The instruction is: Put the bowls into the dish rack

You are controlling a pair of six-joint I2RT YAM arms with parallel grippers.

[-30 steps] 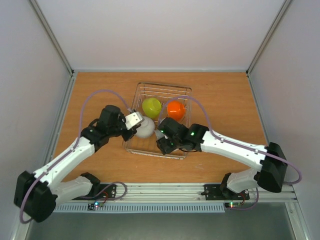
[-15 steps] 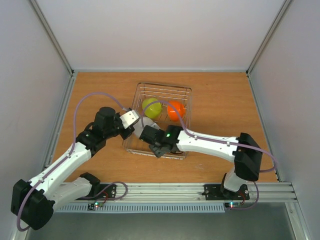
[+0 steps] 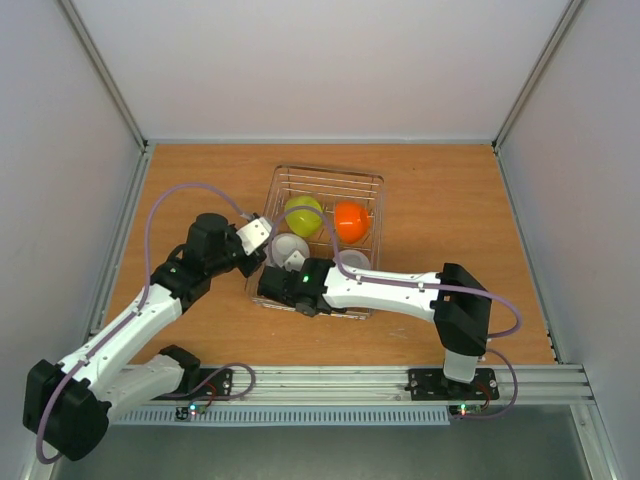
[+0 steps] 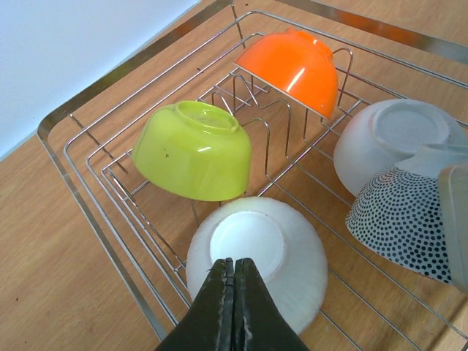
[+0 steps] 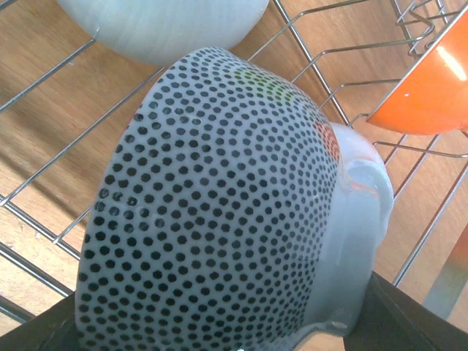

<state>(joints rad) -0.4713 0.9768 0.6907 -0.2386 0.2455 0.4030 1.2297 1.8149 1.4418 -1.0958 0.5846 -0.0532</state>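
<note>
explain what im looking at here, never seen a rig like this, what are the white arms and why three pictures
These are two white robot arms bolted to the near edge of a wooden table. One picture looks down from above. The other two come from small cameras on each arm's wrist.

On the table sits a silver wire dish rack. It holds an orange plastic bowl, a lime-yellow plastic bowl and two white plastic bowls.

The right gripper holds a white bowl with black dots at the rack. The left gripper is shut and empty, just over the nearer white bowl.
</note>
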